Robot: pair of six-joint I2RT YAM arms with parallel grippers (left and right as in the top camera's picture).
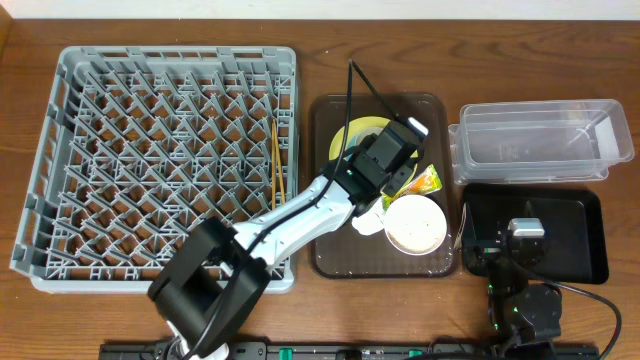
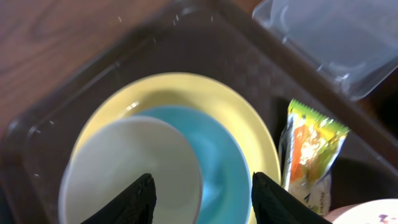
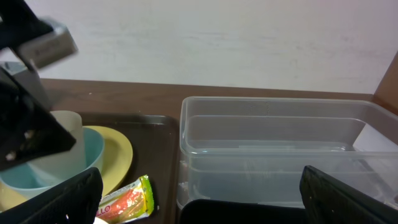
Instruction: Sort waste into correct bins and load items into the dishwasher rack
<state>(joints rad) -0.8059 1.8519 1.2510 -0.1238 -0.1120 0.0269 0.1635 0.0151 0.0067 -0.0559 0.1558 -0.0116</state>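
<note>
On the brown serving tray (image 1: pixel 330 250) a yellow plate (image 2: pixel 205 93) carries a light blue bowl (image 2: pixel 224 155), and a white cup (image 2: pixel 124 162) stands inside that bowl. My left gripper (image 2: pixel 202 202) hovers over this stack, open, one finger above the cup and the other above the plate's right edge, holding nothing. A snack wrapper (image 2: pixel 308 155) lies right of the plate, and a white bowl (image 1: pixel 415 222) sits in front of it. Chopsticks (image 1: pixel 276 160) rest in the grey dishwasher rack (image 1: pixel 60 150). My right gripper (image 1: pixel 524 240) hangs wide open over the black tray (image 1: pixel 585 235).
The clear tub (image 1: pixel 540 140) stands behind the black tray, right of the serving tray. In the right wrist view the tub (image 3: pixel 273 149) fills the middle ground, with the wrapper (image 3: pixel 127 199) and plate (image 3: pixel 118 155) to its left. The left arm reaches across the rack's front right corner.
</note>
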